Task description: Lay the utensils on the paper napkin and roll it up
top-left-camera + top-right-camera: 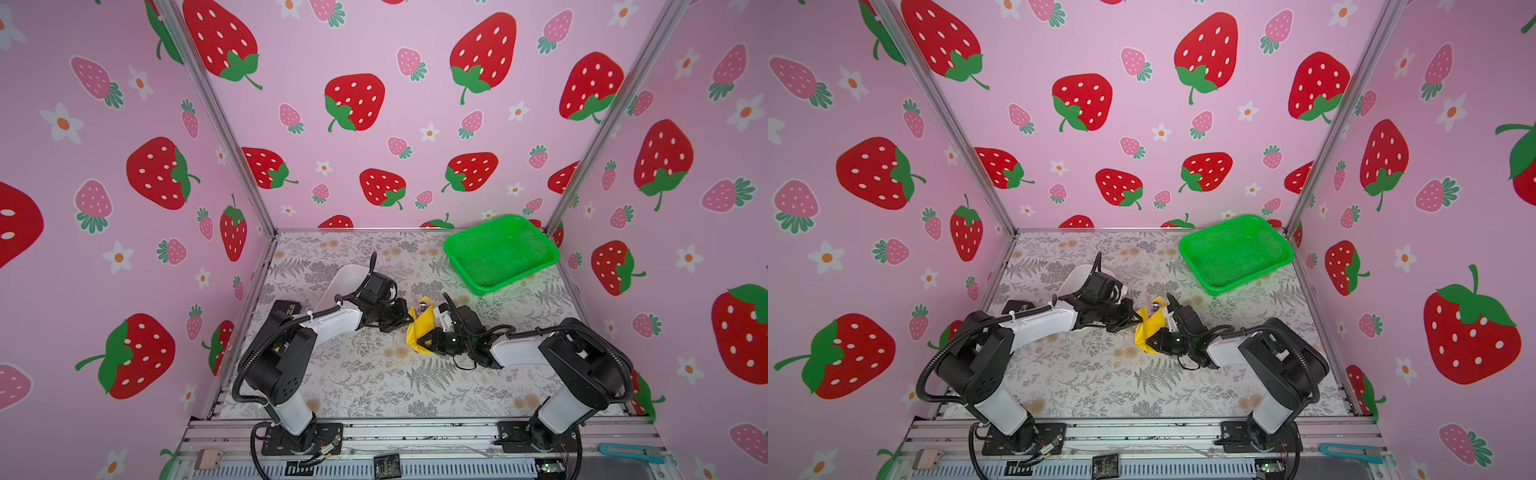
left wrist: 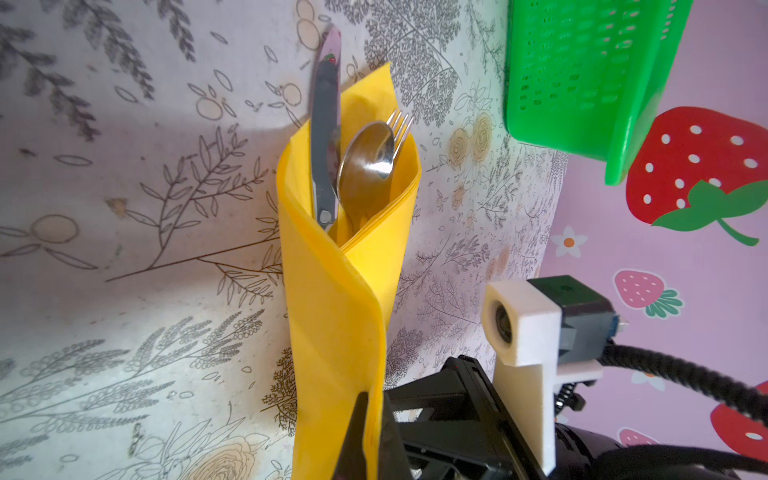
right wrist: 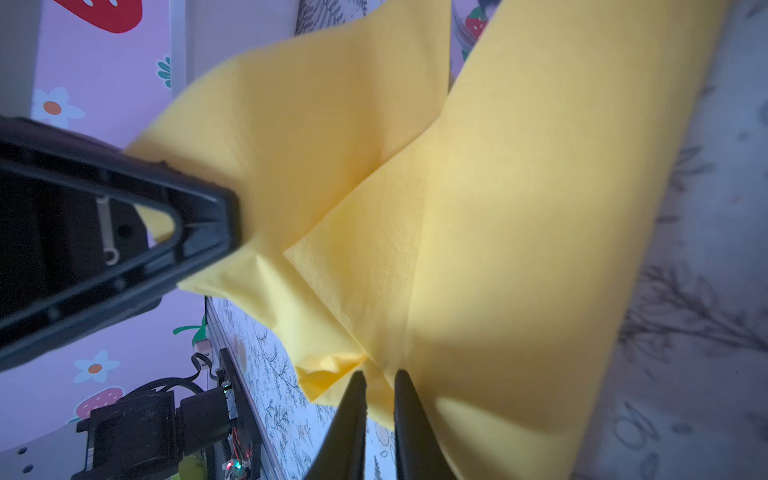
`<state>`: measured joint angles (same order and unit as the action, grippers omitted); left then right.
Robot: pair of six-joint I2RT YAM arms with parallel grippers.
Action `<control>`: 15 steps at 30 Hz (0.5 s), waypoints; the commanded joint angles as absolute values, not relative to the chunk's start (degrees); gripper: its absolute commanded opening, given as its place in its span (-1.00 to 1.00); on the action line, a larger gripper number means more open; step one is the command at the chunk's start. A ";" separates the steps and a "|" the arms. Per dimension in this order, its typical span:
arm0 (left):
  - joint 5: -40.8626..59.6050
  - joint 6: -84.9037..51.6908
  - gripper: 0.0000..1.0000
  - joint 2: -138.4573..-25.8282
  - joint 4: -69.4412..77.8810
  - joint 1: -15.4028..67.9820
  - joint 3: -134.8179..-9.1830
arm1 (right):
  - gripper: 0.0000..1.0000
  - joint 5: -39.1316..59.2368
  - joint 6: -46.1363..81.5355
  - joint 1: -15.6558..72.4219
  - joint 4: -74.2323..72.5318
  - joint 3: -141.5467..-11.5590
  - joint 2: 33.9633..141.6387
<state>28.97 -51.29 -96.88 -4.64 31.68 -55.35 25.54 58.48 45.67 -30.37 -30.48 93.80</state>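
Two grippers: both meet at the paper napkin [image 1: 419,328] near the middle of the floral table cover [image 1: 374,374].
Paper napkin: bright yellow, wrapped loosely into a cone around the utensils [image 1: 423,306]; one flap stands lifted off the roll in the right wrist view [image 3: 291,124].
Utensils: a knife [image 2: 325,137], a spoon [image 2: 368,158] and a fork [image 2: 400,122] sit together inside the wrap, their heads sticking out of the open end.
Left gripper [image 2: 370,415]: jaws pinched tight on a yellow napkin edge at the left side of the roll; it reaches in from the left in both top views [image 1: 1136,320].
Right gripper [image 3: 378,382]: jaws nearly together with a fold of napkin between them; it comes in from the right [image 1: 422,343].
Green mesh basket [image 1: 500,253]: stands at the back right corner, well apart from the roll.
White tray [image 1: 345,278]: lies behind the left arm, partly hidden.
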 commanded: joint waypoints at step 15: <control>31.00 -51.44 -0.93 -98.00 -4.82 32.61 -59.24 | -0.69 24.65 56.28 45.29 -27.12 -28.58 93.97</control>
